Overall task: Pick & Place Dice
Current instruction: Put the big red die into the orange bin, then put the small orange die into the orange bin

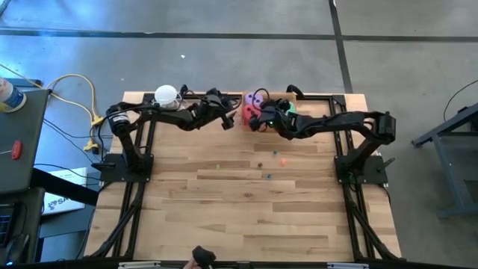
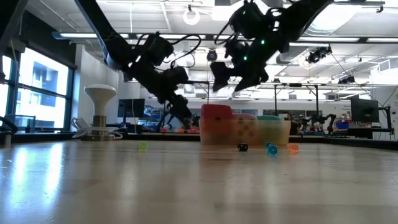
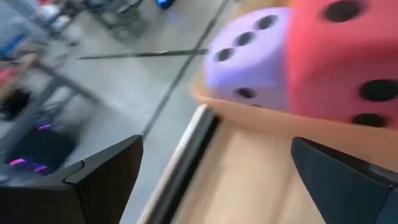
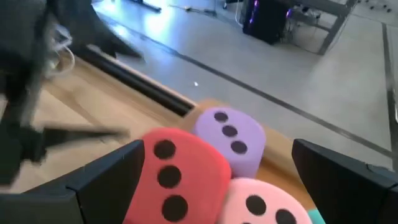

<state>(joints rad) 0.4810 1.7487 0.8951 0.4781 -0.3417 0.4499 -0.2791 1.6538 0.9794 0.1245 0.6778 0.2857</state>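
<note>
From above, you see both arms reaching to the top centre of the counter (image 1: pixel 246 202), where the big dice sit bunched together at the far edge. The left gripper (image 1: pixel 226 119) hangs just left of the red die (image 1: pixel 249 114); the right gripper (image 1: pixel 263 118) hovers over the cluster, hiding much of it. A few tiny dice (image 1: pixel 275 155) lie scattered mid-frame, apart from the big ones.

At counter height, the big dice appear in a translucent tray (image 2: pixel 249 132) at centre, the red die (image 2: pixel 216 115) standing tallest. The right gripper hangs above it and the left one beside it, touching nothing.

Your left wrist view shows the gripper (image 3: pixel 217 180) spread wide and empty, with the purple die (image 3: pixel 249 59) and red die (image 3: pixel 342 56) at upper right, behind the tray's lip.

Your right wrist view shows its gripper (image 4: pixel 217 186) equally wide, framing the red die (image 4: pixel 177 177), the purple die (image 4: pixel 230 140) and the pink die (image 4: pixel 264 205). It looks lined up for a first pick, likely the red one.
</note>
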